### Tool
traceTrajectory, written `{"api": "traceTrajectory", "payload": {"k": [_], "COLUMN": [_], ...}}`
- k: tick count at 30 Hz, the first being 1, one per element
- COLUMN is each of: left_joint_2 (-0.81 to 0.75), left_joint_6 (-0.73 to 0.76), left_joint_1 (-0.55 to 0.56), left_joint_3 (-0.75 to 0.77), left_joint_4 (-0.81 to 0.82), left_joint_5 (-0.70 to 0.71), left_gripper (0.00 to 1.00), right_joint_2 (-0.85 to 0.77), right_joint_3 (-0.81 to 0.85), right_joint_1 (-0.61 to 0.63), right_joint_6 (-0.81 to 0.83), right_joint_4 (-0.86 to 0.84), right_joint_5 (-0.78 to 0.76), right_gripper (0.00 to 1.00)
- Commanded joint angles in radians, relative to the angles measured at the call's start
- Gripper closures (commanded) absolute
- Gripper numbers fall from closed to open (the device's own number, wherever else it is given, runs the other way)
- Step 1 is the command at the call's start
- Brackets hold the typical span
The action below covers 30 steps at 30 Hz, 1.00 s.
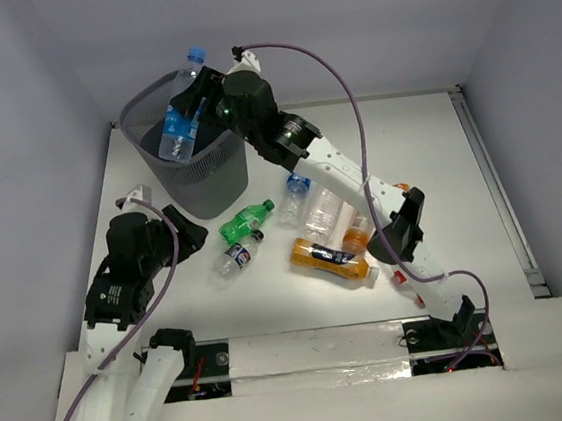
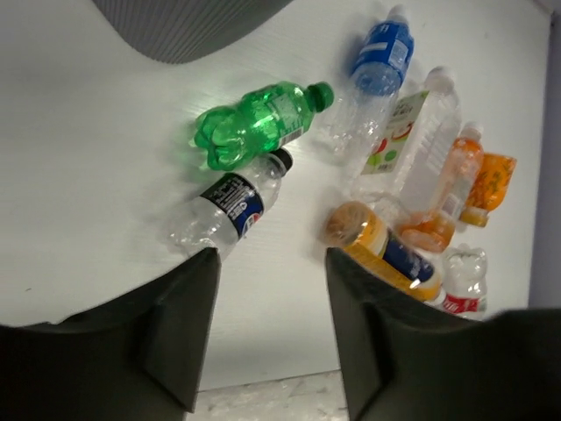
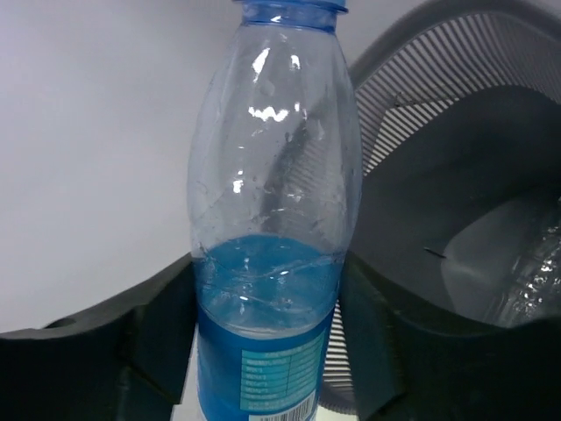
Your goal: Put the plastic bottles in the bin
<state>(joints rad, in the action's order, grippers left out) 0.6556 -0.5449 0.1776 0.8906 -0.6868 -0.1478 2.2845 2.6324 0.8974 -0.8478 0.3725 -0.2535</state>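
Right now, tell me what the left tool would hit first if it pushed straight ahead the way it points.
Probably the clear bottle with the dark blue label, lying just beyond the open left tool; the green bottle lies behind it. Depth is uncertain.

my right arm (image 1: 343,176) stretches far forward and across to the left, forearm rising to a raised wrist. my right gripper (image 1: 188,112) tilts downward there, both fingers (image 3: 166,324) pressed against opposite sides of a bottle (image 3: 267,219), clamping it near its lower half. my left arm (image 1: 127,272) sits folded close to its base, wrist tipped down. my left gripper (image 1: 189,234) hangs low with its jaws parted wide, fingers (image 2: 188,324) well apart
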Motion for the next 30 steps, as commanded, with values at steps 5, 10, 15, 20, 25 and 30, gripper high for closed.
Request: {"api": "traceTrajectory", "payload": {"k": [5, 10, 15, 20, 25, 30], "left_joint_2": [0.035, 0.104, 0.173, 0.265, 0.343, 0.455], "left_joint_6": [0.025, 0.072, 0.135, 0.206, 0.247, 0.296], "left_joint_1": [0.045, 0.074, 0.092, 0.154, 0.273, 0.304], "left_joint_3": [-0.073, -0.087, -0.084, -0.048, -0.028, -0.018], "left_joint_4": [-0.016, -0.017, -0.005, 0.0, 0.03, 0.058], "left_joint_5": [-0.032, -0.024, -0.007, -0.009, -0.012, 0.019], "left_gripper": [0.32, 0.3, 0.28, 0.28, 0.28, 0.28], "right_joint_2": [-0.048, -0.056, -0.071, -0.244, -0.578, -0.931], "right_joint_3": [0.035, 0.011, -0.014, -0.165, -0.725, -1.185], "right_joint_1": [-0.02, -0.038, -0.038, -0.038, -0.038, -0.038], "right_joint_6": [-0.031, -0.001, 0.021, 0.156, 0.263, 0.271], "right_joint_4": [-0.101, -0.061, -0.038, -0.05, -0.214, -0.293], "right_joint_5": [-0.073, -0.058, -0.04, -0.026, 0.075, 0.209], "right_gripper": [0.13, 0.01, 0.0, 0.51, 0.86, 0.66]}}
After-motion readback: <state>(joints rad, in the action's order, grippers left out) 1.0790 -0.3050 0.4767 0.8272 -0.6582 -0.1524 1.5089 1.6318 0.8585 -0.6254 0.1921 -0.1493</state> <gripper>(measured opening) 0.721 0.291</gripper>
